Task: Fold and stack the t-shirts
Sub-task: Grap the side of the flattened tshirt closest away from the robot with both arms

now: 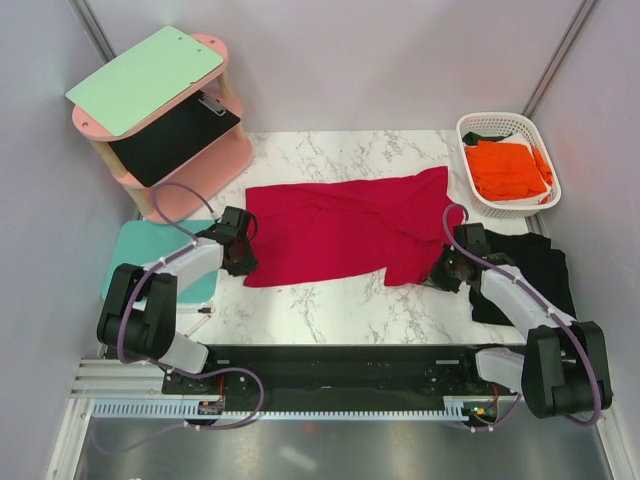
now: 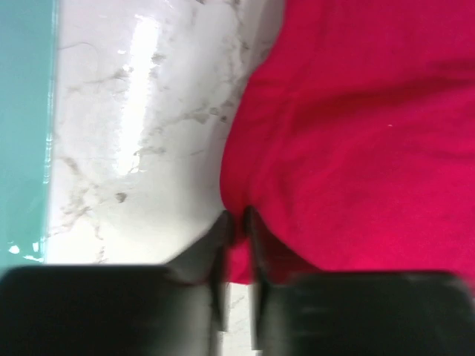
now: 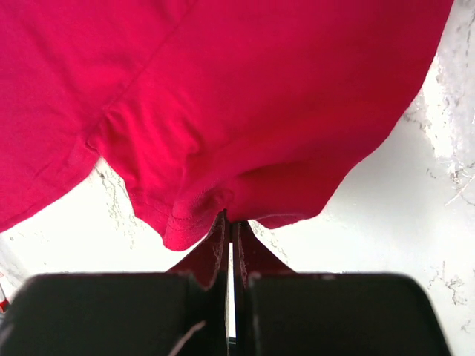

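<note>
Each arm [image 1: 188, 262] shows black joints [image 1: 135, 322], grey links [image 1: 515, 295], purple cables [image 1: 172, 188], dark fingers [image 2: 210, 251].

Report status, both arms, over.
Left jaws shut on red t-shirt edge. Right jaws shut on its sleeve. Shirt spread across table, rumpled. Nothing blocking.

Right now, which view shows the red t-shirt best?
Top external: the red t-shirt lies spread on the table, almost wholly visible. Left wrist shows only its edge pinched by the left gripper; right wrist only the sleeve end in the right gripper and the shirt near it.

Pink two-tier shelf [image 1: 232, 150] at far-left corner, mint-green board [image 1: 145, 78] on top; teal mat [image 1: 138, 247] by left edge; white basket [image 1: 497, 122] at far-right corner.
</note>
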Motion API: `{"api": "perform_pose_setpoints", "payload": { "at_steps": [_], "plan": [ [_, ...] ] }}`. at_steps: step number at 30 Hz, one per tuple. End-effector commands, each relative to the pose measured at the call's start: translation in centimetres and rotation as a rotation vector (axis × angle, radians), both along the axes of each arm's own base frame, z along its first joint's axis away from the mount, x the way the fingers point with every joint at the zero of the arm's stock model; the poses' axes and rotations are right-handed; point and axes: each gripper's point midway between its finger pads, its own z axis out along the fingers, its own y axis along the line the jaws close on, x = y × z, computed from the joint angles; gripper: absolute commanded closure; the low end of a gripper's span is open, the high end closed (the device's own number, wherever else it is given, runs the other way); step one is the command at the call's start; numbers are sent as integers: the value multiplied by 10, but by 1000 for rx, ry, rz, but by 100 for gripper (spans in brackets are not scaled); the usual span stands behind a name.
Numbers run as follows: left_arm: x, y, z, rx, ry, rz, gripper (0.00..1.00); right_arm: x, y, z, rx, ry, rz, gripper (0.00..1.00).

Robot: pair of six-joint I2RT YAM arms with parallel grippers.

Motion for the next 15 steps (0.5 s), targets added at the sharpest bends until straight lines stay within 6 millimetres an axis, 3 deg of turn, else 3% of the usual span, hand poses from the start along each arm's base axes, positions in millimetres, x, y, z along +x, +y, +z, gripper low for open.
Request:
{"api": "perform_pose_setpoints", "payload": {
  "at_steps": [1,5,9,15],
  "plan": [
    [-22,-22,-24,-127,90,-19,98,14,0,20,-13,-68,18,100],
    [-23,-20,-13,-122,64,-21,98,12,4,23,10,-78,29,100],
    [-9,-21,15,-130,-15,-24,98,15,2,34,0,-127,32,100],
    [14,-27,53,-153,-118,-43,98,39,-10,66,-76,-246,26,100]
  ]
}}
